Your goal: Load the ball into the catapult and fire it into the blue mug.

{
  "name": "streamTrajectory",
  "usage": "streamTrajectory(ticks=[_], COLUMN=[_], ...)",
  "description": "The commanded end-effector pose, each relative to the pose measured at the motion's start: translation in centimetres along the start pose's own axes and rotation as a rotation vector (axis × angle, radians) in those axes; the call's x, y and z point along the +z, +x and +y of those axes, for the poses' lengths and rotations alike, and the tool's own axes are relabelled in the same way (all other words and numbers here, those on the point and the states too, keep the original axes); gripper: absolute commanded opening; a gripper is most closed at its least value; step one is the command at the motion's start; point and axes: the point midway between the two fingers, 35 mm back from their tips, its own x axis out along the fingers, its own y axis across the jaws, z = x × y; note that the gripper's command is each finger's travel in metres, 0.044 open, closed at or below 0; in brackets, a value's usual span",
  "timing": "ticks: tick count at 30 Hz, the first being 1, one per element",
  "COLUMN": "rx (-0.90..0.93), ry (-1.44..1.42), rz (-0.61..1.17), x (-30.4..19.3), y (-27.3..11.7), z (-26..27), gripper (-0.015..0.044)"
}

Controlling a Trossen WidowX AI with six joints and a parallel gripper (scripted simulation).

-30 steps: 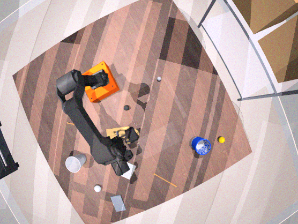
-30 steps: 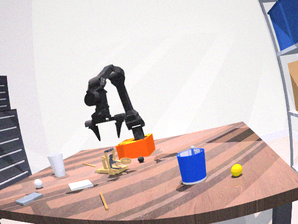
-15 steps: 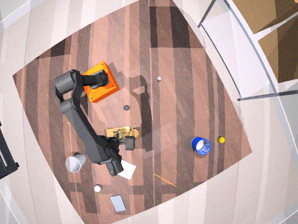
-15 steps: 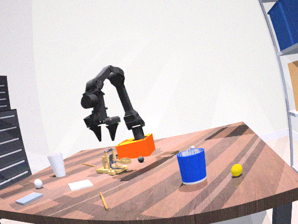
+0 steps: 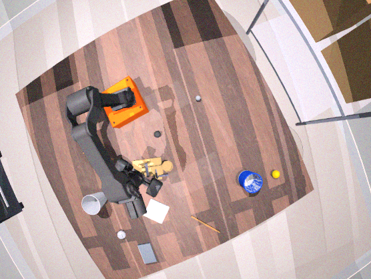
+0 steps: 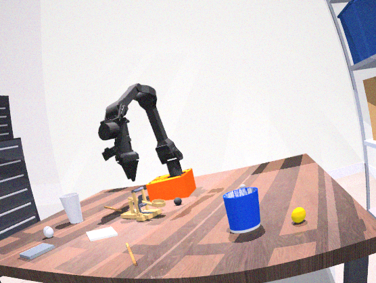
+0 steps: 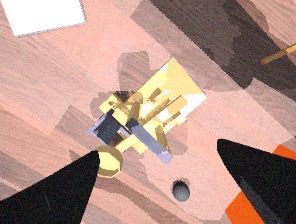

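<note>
The wooden catapult [image 5: 147,162] [image 6: 152,214] [image 7: 177,82] stands on the table, and its round cup [image 5: 167,166] [image 6: 158,203] [image 7: 109,162] looks empty. A dark grey ball [image 5: 157,134] [image 6: 177,202] [image 7: 181,191] lies on the table between the catapult and the robot base. The blue mug [image 5: 245,180] [image 6: 241,213] stands upright, well away from the catapult. My gripper [image 7: 158,150] is open and empty above the catapult, with its fingertips either side in the wrist view.
A yellow ball [image 5: 275,174] [image 6: 298,215] lies beside the mug. A light grey ball [image 5: 198,98], a white ball [image 5: 121,234] [image 6: 48,231], a white cup [image 5: 91,204] [image 6: 72,210], a white pad [image 5: 157,211] [image 7: 45,15], a grey block [image 5: 147,253] and a thin stick [image 5: 205,224] [image 6: 131,254] are also on the table.
</note>
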Motion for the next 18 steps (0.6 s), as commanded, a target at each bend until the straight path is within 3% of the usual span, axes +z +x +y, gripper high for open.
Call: streamTrajectory(ticks=[1, 18], rx=[0.001, -0.003], ry=[0.135, 0.724], rz=[0.003, 0.002], x=[0.2, 1.2], y=[0.2, 0.9], z=[-0.5, -2.4], gripper=[0.0440, 0.0440])
